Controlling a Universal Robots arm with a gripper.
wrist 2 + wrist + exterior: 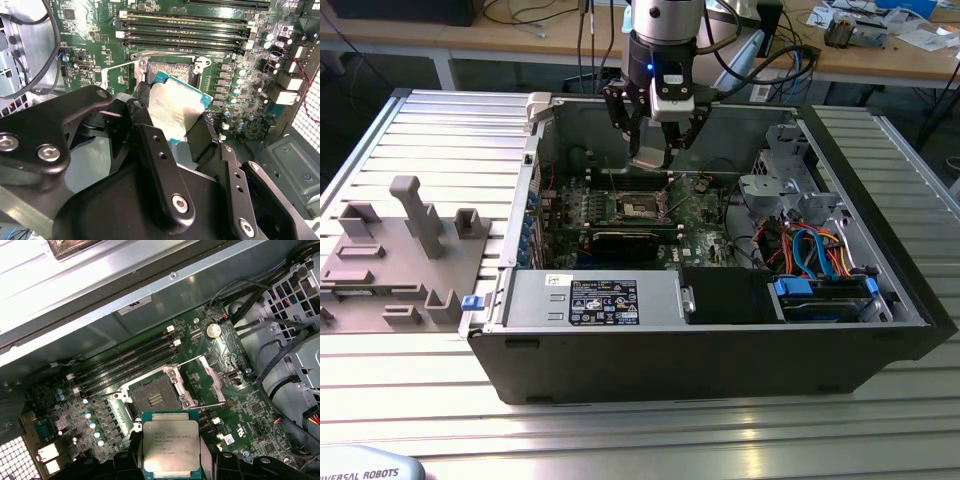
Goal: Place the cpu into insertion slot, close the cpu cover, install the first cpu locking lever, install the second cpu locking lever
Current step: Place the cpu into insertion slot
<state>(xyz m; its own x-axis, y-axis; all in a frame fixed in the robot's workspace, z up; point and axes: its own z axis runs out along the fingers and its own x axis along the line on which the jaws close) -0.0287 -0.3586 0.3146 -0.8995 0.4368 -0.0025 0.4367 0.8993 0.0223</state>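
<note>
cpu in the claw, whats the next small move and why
Probably ease the claw across until the cpu sits squarely over the insertion slot: in the first wrist view the held cpu seems beside the empty slot, not over it, with the cpu cover swung open.
</note>
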